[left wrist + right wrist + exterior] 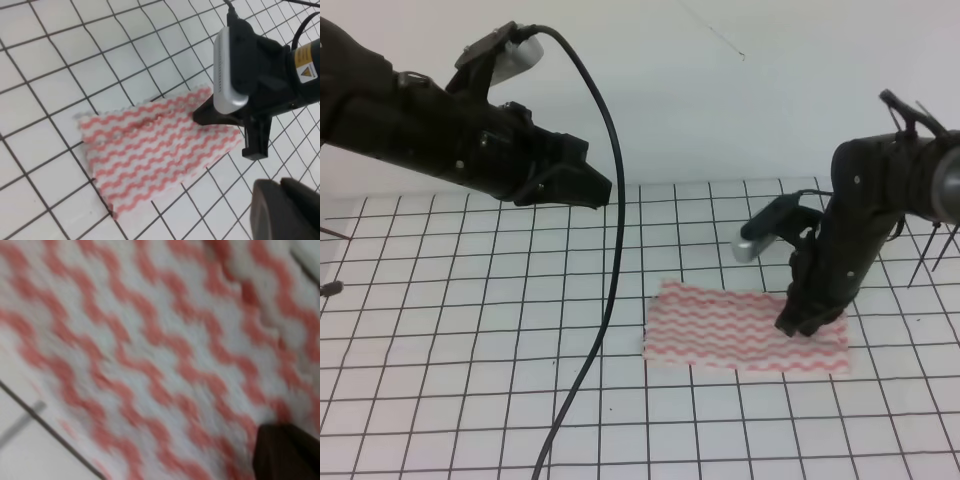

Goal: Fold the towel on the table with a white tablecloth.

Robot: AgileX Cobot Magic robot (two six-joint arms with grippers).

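Across the whole scene spreads the bench (470, 330), draped in white cloth printed with a thin black grid. Right of its middle lies the thin rectangular towel (745, 328) with pinkish-red and white wavy stripes, folded over once lengthwise. The black right claw (807, 322) points down onto the towel's right part, touching it; its opening cannot be told. The black left claw (592, 188) hovers well apart, high on the left, its opening likewise unclear.

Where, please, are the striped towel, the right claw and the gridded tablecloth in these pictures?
striped towel (720, 325): exterior high view, middle of the cloth.
right claw (800, 325): exterior high view, tip resting at the towel's right part.
gridded tablecloth (470, 380): exterior high view, bare squares at left.
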